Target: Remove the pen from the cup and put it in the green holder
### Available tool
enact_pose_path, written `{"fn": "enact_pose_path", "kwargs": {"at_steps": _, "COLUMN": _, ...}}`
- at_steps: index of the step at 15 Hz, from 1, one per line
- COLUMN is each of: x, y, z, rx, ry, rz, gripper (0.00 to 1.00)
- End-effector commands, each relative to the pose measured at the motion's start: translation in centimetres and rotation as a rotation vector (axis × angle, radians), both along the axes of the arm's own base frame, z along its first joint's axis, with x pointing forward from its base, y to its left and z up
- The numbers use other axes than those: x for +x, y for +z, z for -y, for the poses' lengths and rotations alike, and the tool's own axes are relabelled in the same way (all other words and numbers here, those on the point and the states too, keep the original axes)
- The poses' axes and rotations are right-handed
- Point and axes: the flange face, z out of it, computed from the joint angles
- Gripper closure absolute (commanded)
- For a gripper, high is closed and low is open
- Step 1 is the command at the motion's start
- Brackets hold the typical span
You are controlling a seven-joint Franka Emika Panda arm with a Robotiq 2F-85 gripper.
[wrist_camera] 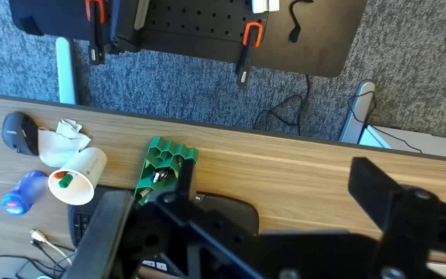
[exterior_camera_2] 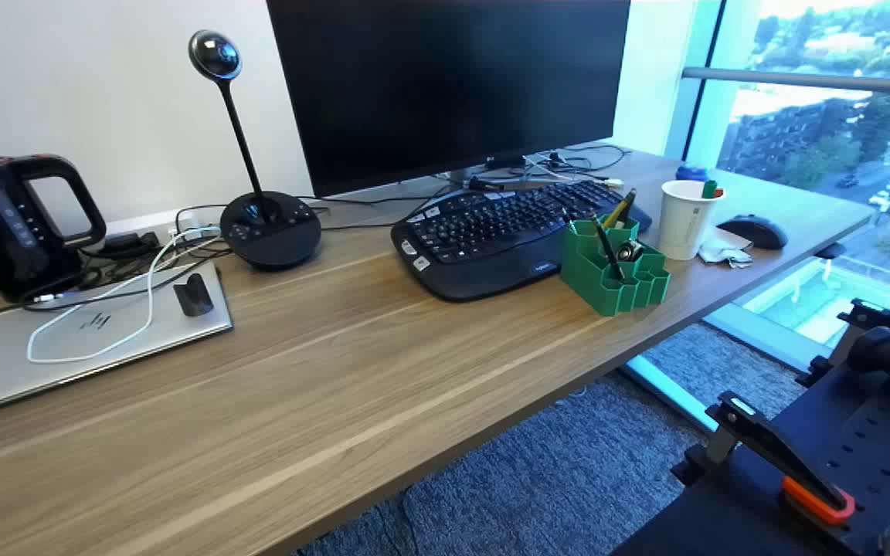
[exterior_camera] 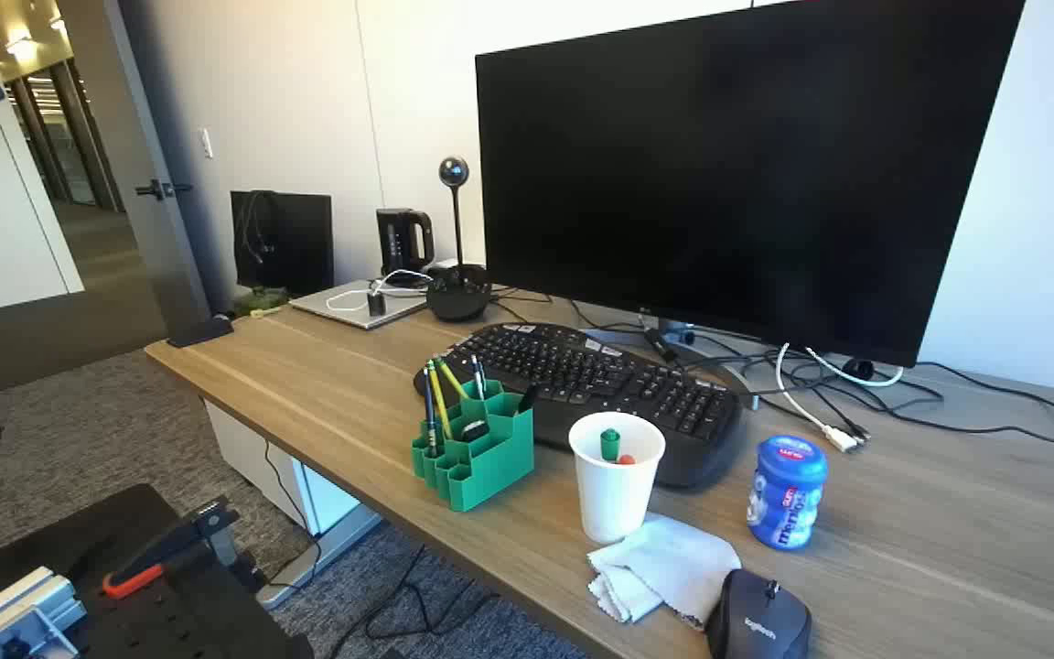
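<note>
The pen [exterior_camera: 610,446] is in the white cup [exterior_camera: 617,502], its green end showing at the mouth and most of the rest hidden; a red-tipped item [exterior_camera: 626,460] sits close beside it. In the wrist view the pen lies well to the left of the gripper [wrist_camera: 272,173], apart from both fingers [wrist_camera: 368,184]. The green holder [wrist_camera: 154,159] shows between pen and gripper, partly covered by the finger on the left. The fingers are spread wide and hold nothing; bare desk [wrist_camera: 285,193] can be seen through the gap. How high they hang above it cannot be told.

In an exterior view the cup stands upright, with the holder just to its left and apart from it. Yellow pencils [exterior_camera: 440,400] poke up from the holder's compartments. A pale cloth [exterior_camera: 678,558] lies on the near right side of the cup's foot; whether they touch cannot be told. The mouse [exterior_camera: 760,618] sits at the cloth's right end, and a blue container [exterior_camera: 788,499] stands beyond it, to the cup's right. On the far side of cup and holder lies the black keyboard [exterior_camera: 573,371], with the large dark monitor [exterior_camera: 737,174] behind it.
</note>
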Motion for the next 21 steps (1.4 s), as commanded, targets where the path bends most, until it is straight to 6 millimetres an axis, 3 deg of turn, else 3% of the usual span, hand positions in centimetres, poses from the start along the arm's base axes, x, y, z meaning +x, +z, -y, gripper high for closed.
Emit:
{"fn": "enact_pose_path", "kwargs": {"at_steps": 1, "x": 0.0, "y": 0.1, "z": 0.0, "rx": 0.000, "ry": 0.000, "rz": 0.000, "gripper": 0.00}}
{"fn": "enact_pose_path", "kwargs": {"at_steps": 14, "x": 0.0, "y": 0.1, "z": 0.0, "rx": 0.000, "ry": 0.000, "rz": 0.001, "gripper": 0.00}}
{"fn": "enact_pose_path", "kwargs": {"at_steps": 17, "x": 1.2, "y": 0.1, "z": 0.4, "rx": -0.006, "ry": -0.027, "rz": 0.020, "gripper": 0.00}}
{"fn": "enact_pose_path", "kwargs": {"at_steps": 21, "x": 4.3, "y": 0.1, "z": 1.9, "rx": 0.010, "ry": -0.086, "rz": 0.026, "gripper": 0.00}}
